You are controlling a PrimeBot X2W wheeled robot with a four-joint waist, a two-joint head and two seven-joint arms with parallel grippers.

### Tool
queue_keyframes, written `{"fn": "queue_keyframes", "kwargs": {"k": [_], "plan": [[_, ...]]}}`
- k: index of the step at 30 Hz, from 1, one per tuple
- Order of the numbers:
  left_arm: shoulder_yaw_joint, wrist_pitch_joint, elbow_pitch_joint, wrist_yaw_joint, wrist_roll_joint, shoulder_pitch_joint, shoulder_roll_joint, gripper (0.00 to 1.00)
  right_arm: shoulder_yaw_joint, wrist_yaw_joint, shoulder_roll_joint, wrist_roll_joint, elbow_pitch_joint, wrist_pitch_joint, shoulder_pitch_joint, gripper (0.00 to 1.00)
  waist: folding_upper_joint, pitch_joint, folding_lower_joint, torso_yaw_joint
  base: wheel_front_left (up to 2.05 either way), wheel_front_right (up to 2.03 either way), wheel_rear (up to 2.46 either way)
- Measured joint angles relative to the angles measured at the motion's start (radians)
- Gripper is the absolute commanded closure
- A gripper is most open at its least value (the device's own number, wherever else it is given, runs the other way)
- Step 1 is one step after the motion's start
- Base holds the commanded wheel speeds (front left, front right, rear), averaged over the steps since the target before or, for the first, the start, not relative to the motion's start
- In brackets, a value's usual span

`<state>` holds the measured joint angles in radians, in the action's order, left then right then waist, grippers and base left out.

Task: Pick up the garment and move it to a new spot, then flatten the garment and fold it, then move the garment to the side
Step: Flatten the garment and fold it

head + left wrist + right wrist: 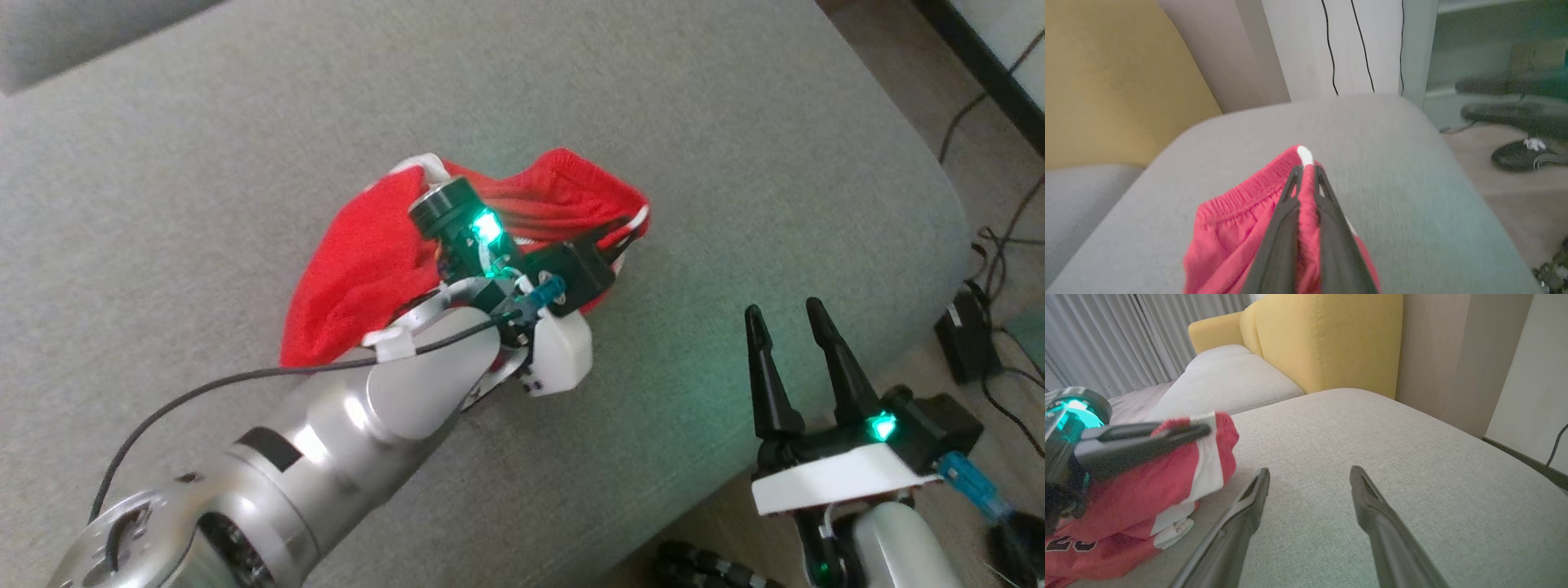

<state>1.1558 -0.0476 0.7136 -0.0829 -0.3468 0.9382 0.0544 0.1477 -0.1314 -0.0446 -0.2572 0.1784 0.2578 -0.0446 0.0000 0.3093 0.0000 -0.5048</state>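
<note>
Pickup in hand: your left gripper (1306, 175) is clenched on the shorts (1229, 232) at the waistband. Your right gripper (782, 310) stands released at four o'clock. The next move likely calls for a clean lift.

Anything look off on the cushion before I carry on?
Nothing stands out. The crumpled red-and-white garment lies bunched on the grey fabric cushion, as expected before flattening; the fingers of the left gripper pinch its elastic waistband, and the right gripper hangs open beside it.

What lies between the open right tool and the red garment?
Only bare grey cushion separates the right tool from the red garment, in the right wrist view.
</note>
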Motion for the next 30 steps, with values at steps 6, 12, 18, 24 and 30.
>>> {"fn": "queue_keyframes", "kwargs": {"k": [6,12,18,24,30], "plan": [[-0.061,-0.139,-0.115,0.098,-0.137,0.094,-0.004,1.0,-0.02,0.0,0.0,0.039,0.008,0.0,0.046,0.0,0.0,-0.08,-0.0002,0.044,0.0,0.0,0.0],[-0.151,-0.196,-0.129,0.165,-0.22,0.227,-0.013,1.0,-0.041,0.0,0.0,0.054,0.008,0.0,0.066,0.0,0.0,-0.136,-0.0002,0.121,0.0,0.0,0.0],[-0.198,-0.209,-0.078,0.165,-0.279,0.122,-0.014,1.0,-0.061,0.0,0.0,0.057,0.007,0.0,0.092,0.0,0.0,-0.186,-0.0002,0.238,0.0,0.0,0.0],[-0.277,-0.209,-0.145,0.204,-0.299,-0.307,0.023,1.0,-0.074,0.0,0.0,0.057,0.002,0.0,0.105,0.0,0.0,-0.211,-0.0001,0.353,0.0,0.0,0.0],[-0.423,-0.209,-0.278,0.196,-0.231,-0.629,0.023,1.0,-0.094,0.0,0.0,0.081,-0.005,0.0,0.105,0.0,0.0,-0.211,-0.0001,0.443,0.0,0.0,0.0]]}}
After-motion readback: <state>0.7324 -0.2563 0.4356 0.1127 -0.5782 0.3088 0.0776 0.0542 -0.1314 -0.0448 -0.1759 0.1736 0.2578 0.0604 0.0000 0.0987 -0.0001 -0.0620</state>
